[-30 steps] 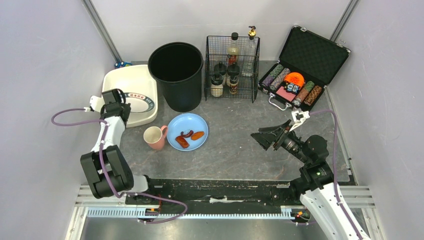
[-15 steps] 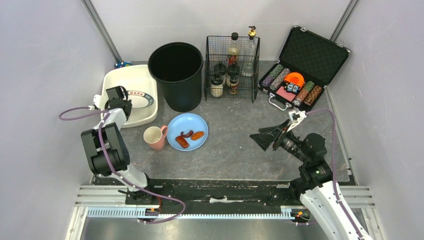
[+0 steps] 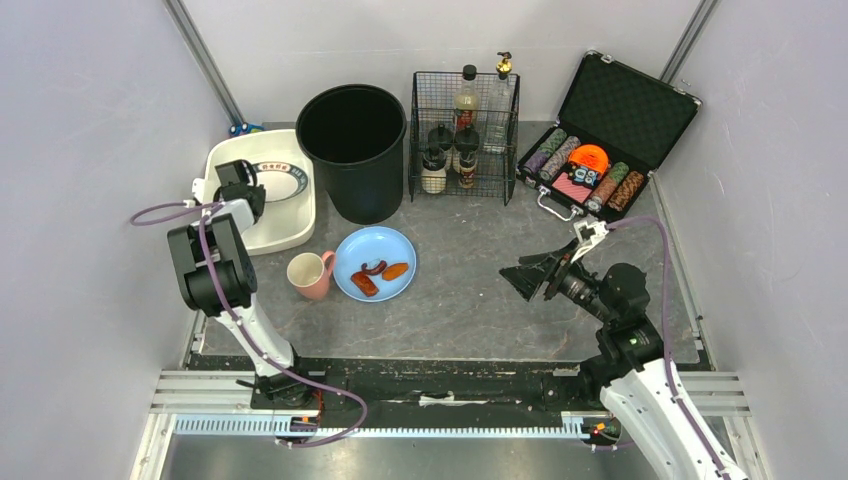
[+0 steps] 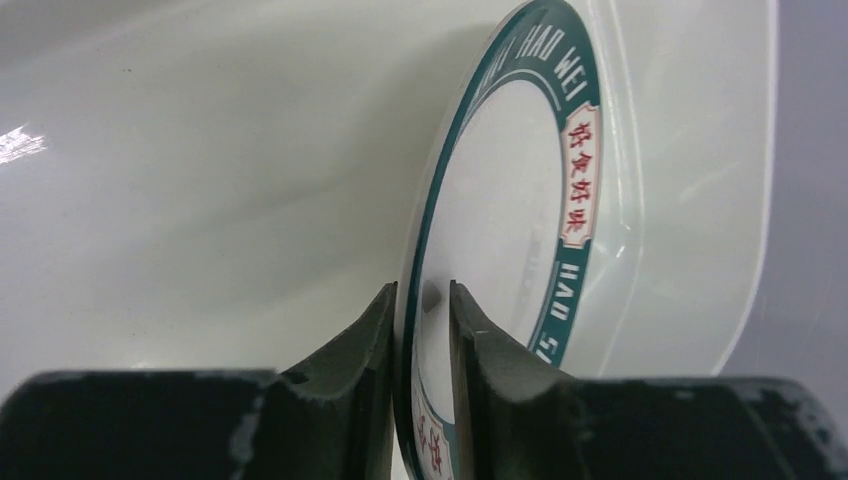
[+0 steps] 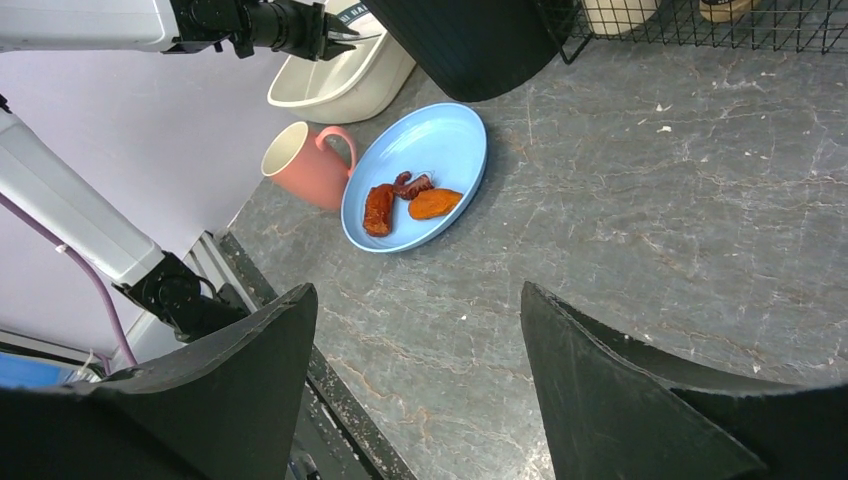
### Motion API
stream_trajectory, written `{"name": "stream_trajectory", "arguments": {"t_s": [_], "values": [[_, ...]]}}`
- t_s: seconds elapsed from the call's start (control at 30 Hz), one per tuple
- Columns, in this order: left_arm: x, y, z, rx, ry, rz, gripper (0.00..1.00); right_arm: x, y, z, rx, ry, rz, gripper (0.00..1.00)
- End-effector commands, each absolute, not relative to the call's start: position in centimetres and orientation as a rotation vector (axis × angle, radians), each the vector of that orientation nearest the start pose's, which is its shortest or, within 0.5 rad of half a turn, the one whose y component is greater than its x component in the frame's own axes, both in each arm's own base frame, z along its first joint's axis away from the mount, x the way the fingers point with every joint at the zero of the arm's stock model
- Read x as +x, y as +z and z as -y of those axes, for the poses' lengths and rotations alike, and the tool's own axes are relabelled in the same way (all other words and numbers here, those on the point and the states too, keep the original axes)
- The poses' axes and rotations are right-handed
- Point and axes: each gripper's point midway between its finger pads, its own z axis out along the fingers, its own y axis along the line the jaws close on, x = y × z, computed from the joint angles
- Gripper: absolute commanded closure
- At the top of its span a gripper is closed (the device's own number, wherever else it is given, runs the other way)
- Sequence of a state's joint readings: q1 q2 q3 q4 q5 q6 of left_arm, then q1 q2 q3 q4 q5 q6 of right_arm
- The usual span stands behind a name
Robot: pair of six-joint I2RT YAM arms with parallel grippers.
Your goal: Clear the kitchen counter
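On the dark stone-look kitchen counter (image 3: 470,290) stand a pink mug (image 3: 308,273) and a blue plate (image 3: 375,262) with three pieces of food. My left gripper (image 3: 243,178) reaches into the white tub (image 3: 300,215) at the back left. In the left wrist view the teal-rimmed white plate (image 4: 500,200) stands on edge between my left gripper (image 4: 422,290) jaws, one finger against its back, a thin gap at the other. My right gripper (image 3: 515,275) hovers open and empty over the counter (image 5: 650,200), pointing at the blue plate (image 5: 440,140) and mug (image 5: 300,165).
A black bucket (image 3: 352,150) stands right of the tub. Right of it is a wire rack (image 3: 463,135) of bottles and jars. An open black case (image 3: 600,140) of poker chips sits at the back right. A black rail runs along the near edge.
My left arm has stretched further back, carrying the teal-rimmed plate deeper into the tub, and its jaws have eased apart. The right gripper has barely moved.
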State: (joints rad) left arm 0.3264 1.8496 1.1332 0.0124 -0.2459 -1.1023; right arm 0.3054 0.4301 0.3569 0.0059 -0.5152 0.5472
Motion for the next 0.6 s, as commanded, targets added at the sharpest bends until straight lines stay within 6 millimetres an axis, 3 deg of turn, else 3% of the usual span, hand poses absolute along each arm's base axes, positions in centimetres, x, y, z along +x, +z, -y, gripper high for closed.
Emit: {"name": "stream_trajectory", "arguments": {"t_s": [0.0,0.27,0.57], "values": [[48.1,7.3,-18.0,-1.603,-0.120,-1.570,0.67,20.4,23.0,-17.2,-0.230,1.028,-1.681,0.23],[49.0,5.9,-18.7,-1.613,-0.100,-1.600,0.56,20.9,22.3,-17.4,-0.223,1.037,-1.699,0.23],[51.5,6.3,-19.9,-1.590,-0.155,-1.665,0.42,21.4,21.5,-17.8,-0.199,1.070,-1.711,0.23]]}}
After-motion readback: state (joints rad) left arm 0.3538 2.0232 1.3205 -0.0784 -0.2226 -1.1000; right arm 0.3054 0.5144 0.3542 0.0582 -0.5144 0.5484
